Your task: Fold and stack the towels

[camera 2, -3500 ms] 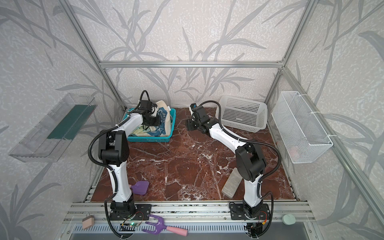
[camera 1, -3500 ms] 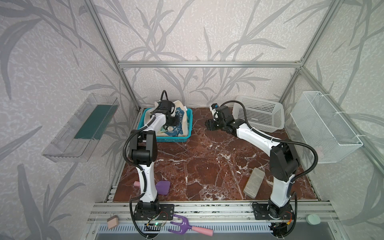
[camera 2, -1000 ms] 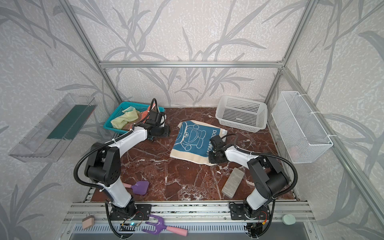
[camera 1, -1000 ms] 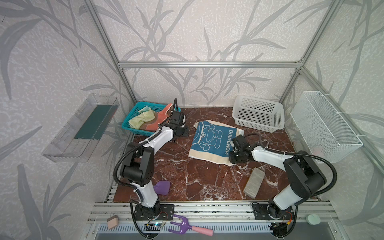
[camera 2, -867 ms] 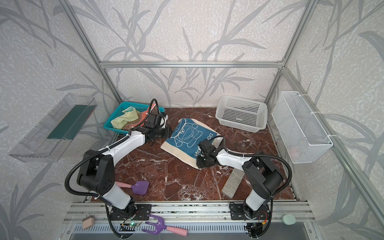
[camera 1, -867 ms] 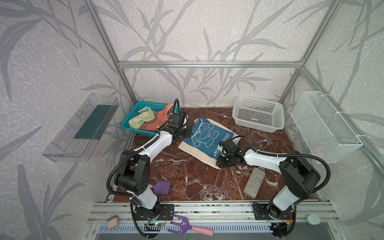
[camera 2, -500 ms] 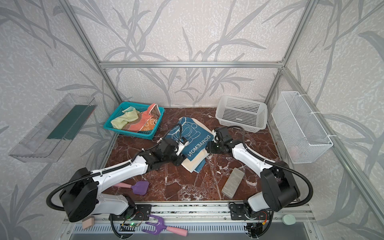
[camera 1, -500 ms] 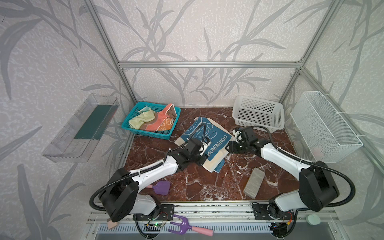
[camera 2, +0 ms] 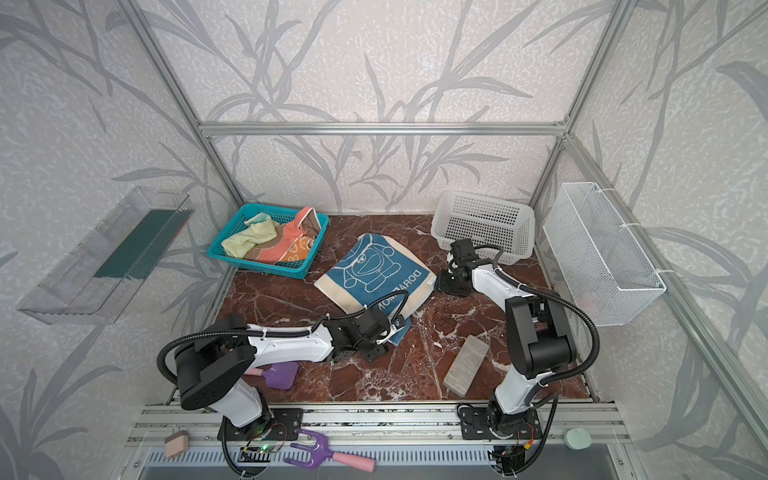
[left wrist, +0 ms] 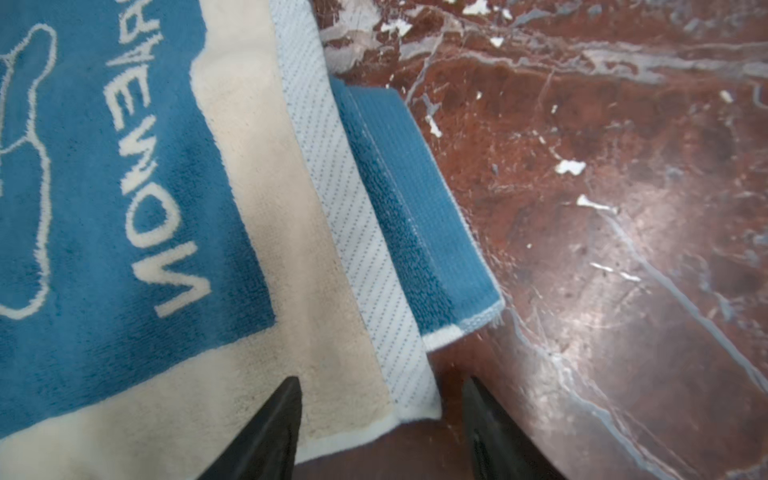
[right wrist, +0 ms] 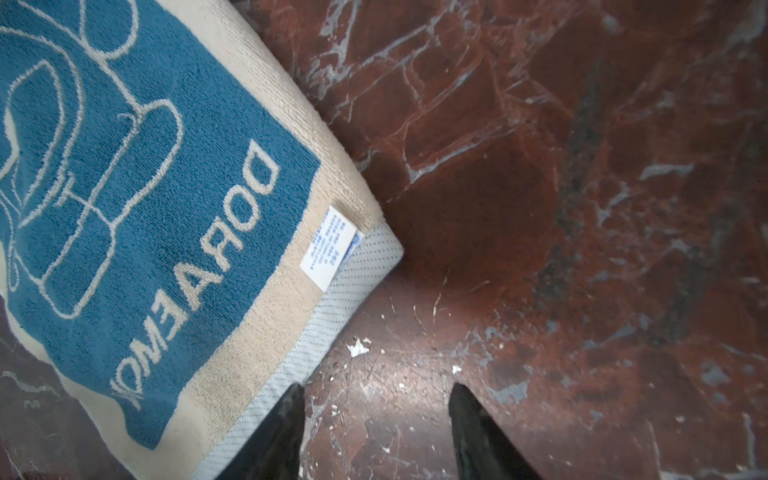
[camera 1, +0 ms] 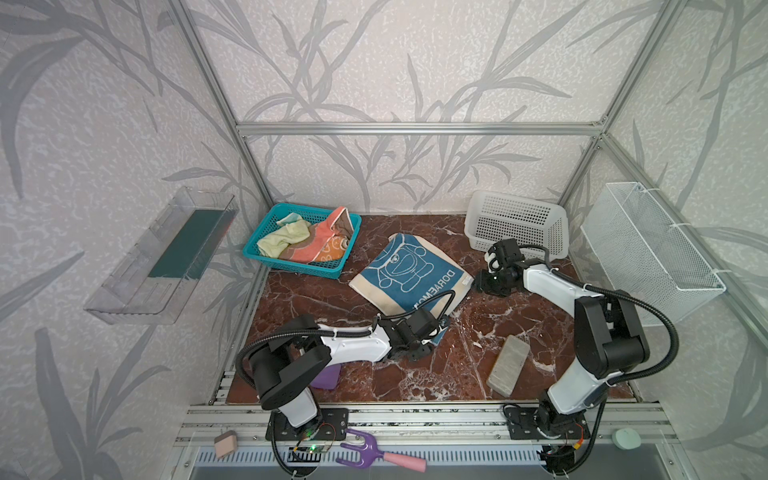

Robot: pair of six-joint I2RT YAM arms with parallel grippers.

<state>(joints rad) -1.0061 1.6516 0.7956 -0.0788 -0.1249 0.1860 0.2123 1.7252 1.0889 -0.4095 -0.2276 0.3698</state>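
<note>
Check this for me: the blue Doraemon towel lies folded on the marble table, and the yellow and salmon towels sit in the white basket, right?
Wrong basket. Both top views show the yellow towel and salmon towel in the teal basket, not the white basket, which looks empty. The blue Doraemon towel does lie folded on the marble table.

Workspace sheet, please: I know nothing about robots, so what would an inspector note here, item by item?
Surface: marble table, red-brown with white flecks.
Job's things: blue-and-cream towel folded flat mid-table, with a blue under-layer sticking out; salmon towel and pale yellow towel crumpled in the teal basket.
Clutter: grey block and purple scoop on the table; purple fork on the front rail.
Grippers: left tool open, straddling the towel's corner; right tool open over bare table beside the towel's edge.
Cables: black cables loop along both arms; no snag seen.
Surroundings: white basket, wire basket, clear shelf, leaf-patterned walls.
</note>
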